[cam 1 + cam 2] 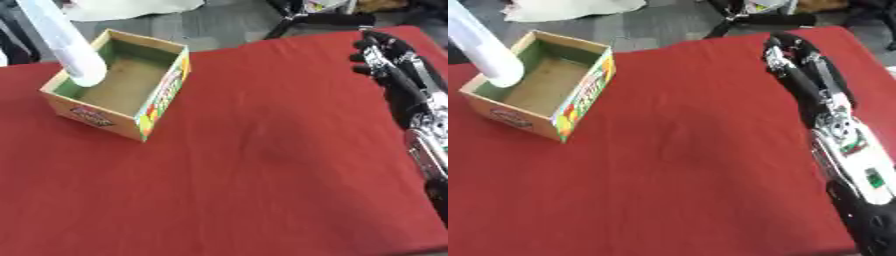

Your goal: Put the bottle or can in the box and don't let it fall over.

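A white bottle [68,45] slants down from the upper left corner, and its lower end hangs over the left part of the open cardboard box [164,90]. Whatever holds the bottle lies outside the views. The box has colourful printed sides and a bare brown floor, and it stands at the far left of the red table [262,165]. My right hand [787,52] reaches along the table's right side. Its fingers are stretched toward the far edge and hold nothing, well away from the box. My left hand does not show.
A red cloth covers the whole table. My right forearm [846,145] lies along the right edge. Beyond the far edge are grey floor, a white sheet [131,7] and black stand legs [302,22].
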Tool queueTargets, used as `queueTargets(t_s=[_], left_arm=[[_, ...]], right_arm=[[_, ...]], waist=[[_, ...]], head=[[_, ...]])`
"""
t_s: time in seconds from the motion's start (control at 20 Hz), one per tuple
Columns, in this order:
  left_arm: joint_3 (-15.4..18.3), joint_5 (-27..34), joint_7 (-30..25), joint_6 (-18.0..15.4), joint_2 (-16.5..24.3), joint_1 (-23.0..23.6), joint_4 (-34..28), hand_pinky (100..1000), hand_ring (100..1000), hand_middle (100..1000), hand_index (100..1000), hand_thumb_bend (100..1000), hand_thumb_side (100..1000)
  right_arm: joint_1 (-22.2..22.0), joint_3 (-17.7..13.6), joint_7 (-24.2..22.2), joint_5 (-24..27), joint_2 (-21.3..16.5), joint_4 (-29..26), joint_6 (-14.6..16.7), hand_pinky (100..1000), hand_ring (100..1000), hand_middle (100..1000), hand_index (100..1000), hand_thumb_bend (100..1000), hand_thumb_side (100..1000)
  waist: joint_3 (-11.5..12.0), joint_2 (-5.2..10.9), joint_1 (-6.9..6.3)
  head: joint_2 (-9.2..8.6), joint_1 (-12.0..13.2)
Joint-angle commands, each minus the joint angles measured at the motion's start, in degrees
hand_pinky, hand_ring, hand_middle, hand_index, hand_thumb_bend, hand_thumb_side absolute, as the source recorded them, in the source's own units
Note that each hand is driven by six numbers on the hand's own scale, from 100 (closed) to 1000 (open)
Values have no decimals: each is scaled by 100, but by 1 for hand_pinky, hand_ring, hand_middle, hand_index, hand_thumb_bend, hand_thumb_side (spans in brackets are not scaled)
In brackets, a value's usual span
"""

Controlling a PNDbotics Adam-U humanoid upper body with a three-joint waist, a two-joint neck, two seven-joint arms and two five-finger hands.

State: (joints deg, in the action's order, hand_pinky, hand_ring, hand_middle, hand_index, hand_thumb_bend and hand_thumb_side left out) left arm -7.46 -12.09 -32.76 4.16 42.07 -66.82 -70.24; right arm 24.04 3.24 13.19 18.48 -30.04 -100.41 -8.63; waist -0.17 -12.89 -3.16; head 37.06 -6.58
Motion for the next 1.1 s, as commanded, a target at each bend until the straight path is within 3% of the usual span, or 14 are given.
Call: queueTargets(t_s=[0.05, 0.45, 0.6, 0.65, 0.75, 0.9, 1.05, 1.1], left_arm=[[109, -222, 248, -26, 13, -168, 122, 447, 423, 491, 516, 100, 100], [2, -468, 461, -133, -306, -147, 472, 459, 436, 504, 528, 100, 100], [-42, -504, 428, -134, -361, -128, 546, 527, 512, 562, 592, 126, 100], [-47, -524, 421, -136, -371, -122, 561, 600, 600, 629, 678, 160, 143], [-32, -569, 464, -142, -370, -106, 568, 700, 718, 731, 759, 248, 325], [-2, -651, 591, -148, -350, -81, 573, 756, 773, 778, 790, 347, 517], [55, -549, 675, -168, -340, -52, 531, 751, 777, 782, 790, 312, 562], [93, -482, 721, -155, -320, -35, 495, 735, 766, 769, 774, 245, 537]], right_arm=[[122, -11, -23, 6, -128, -83, 8, 816, 789, 767, 846, 100, 493], [233, 18, -54, 12, -74, -110, -1, 816, 789, 768, 846, 100, 495], [252, 28, -66, 11, -60, -112, -7, 816, 789, 767, 846, 100, 497], [253, 28, -67, 10, -57, -111, -8, 816, 789, 768, 846, 100, 497], [253, 27, -66, 9, -56, -111, -10, 816, 789, 767, 846, 100, 498], [250, 23, -62, 9, -56, -109, -12, 816, 789, 767, 846, 100, 499], [236, 18, -56, 21, -49, -101, -15, 816, 789, 767, 846, 100, 498], [229, 15, -54, 28, -51, -100, -15, 816, 789, 767, 846, 100, 496]], waist=[[-37, 53, 11], [-108, -78, 45], [-112, -105, 57], [-112, -111, 60], [-109, -120, 69], [-91, -116, 82], [-64, -86, 102], [-47, -64, 110]], head=[[-97, 87], [-176, 354], [-164, 373], [-163, 376], [-166, 376], [-154, 369], [-128, 344], [-104, 324]])
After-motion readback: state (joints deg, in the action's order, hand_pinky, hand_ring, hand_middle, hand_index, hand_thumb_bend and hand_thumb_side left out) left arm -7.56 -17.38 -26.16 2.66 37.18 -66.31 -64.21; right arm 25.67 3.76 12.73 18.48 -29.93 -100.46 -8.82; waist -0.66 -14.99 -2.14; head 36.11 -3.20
